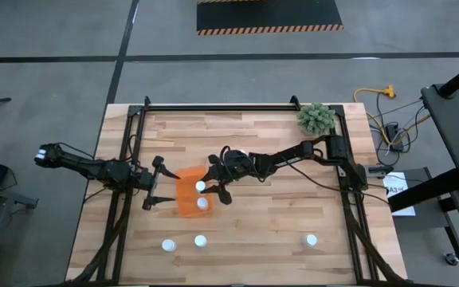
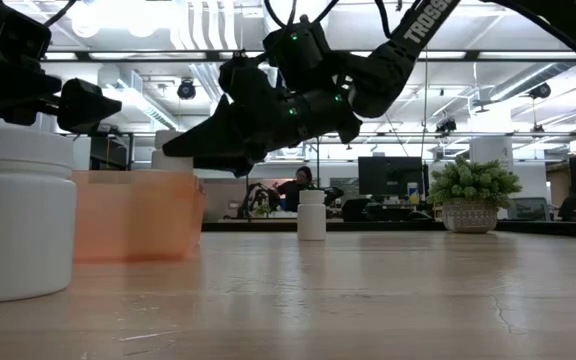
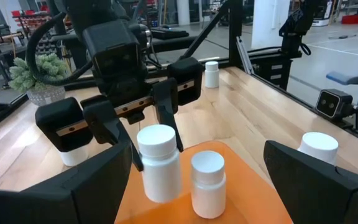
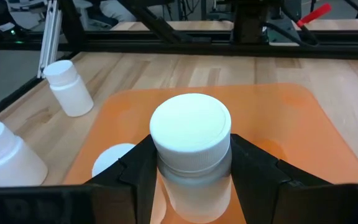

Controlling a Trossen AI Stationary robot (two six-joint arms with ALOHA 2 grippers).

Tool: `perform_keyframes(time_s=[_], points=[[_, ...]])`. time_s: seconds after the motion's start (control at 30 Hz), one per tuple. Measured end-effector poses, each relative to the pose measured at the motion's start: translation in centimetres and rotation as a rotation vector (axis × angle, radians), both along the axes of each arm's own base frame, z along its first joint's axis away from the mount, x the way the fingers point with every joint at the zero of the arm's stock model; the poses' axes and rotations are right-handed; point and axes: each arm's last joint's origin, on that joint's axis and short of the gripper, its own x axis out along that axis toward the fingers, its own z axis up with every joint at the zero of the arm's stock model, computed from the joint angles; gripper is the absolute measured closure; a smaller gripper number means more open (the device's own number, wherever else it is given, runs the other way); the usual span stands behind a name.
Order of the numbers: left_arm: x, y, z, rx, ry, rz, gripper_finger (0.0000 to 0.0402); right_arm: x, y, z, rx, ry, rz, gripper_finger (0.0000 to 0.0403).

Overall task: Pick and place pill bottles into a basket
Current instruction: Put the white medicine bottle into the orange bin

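The right gripper (image 1: 203, 188) hangs over the basket (image 1: 186, 190), its fingers (image 4: 143, 167) clamped on the sides of a held bottle (image 4: 191, 155): small, round, pale-bodied, with a ribbed white cap. The held bottle sits upright between the fingers, above the basket's orange floor. A second bottle (image 1: 203, 204) already stands in the basket just beside it. The arm's housing reads "TROSSEN" in white in the low view.

The left gripper (image 1: 156, 182) waits at the basket's left edge, jaws spread wide, holding nothing. The basket is bright orange, translucent, low-walled.

Three more bottles stand on the table (image 1: 277, 215) nearer the front edge: one (image 1: 168, 245), another (image 1: 201, 241), a third (image 1: 311, 239) well to the right.
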Motion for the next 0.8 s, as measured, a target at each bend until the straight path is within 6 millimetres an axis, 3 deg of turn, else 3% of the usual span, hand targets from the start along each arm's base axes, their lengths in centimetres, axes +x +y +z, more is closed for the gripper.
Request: perform_keyframes(time_s=[0.8], points=[[0.0, 0.0, 0.01, 0.0, 0.0, 0.0, 0.0056, 0.07, 0.09, -0.94, -0.015, 0.018, 0.008, 0.0246]])
